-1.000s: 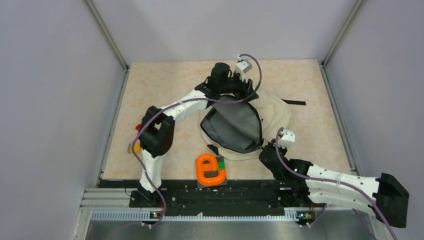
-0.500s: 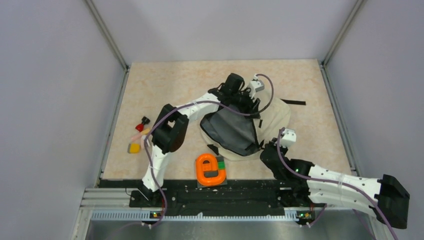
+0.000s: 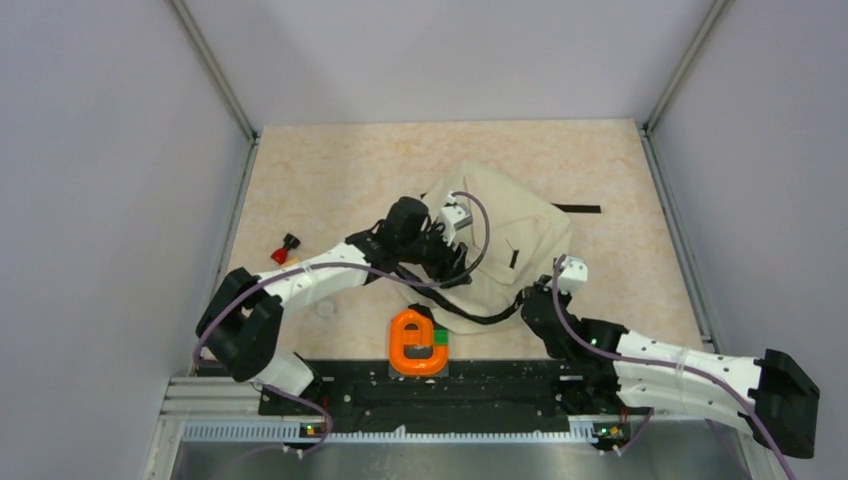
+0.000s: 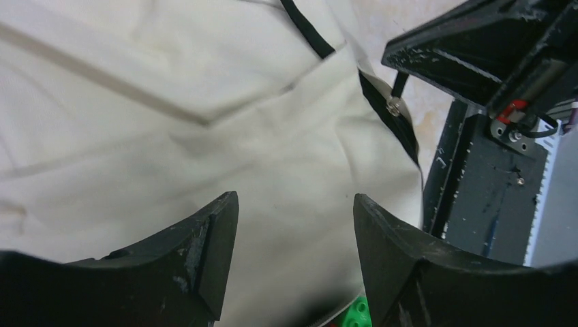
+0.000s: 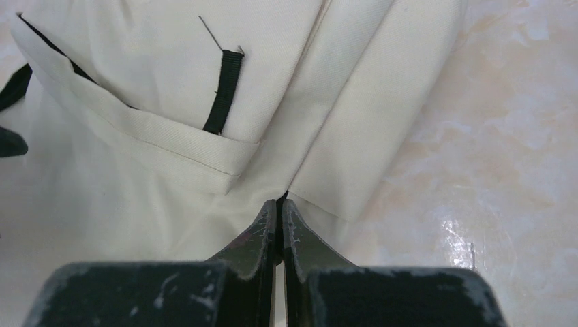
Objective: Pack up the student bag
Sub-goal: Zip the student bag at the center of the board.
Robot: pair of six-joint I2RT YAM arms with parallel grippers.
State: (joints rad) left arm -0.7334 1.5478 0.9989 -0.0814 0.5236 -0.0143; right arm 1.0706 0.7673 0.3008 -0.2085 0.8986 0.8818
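The left claw (image 4: 294, 204) is hovering, fingers apart, over the bag (image 4: 170, 129) lying just beneath it. The right claw (image 5: 279, 208), fingers together, is touching the bag's edge, probably steadying it.

Student bag (image 3: 520, 215) blocks centre; orange object (image 3: 398, 345) near edge; far table (image 3: 330, 170) open.
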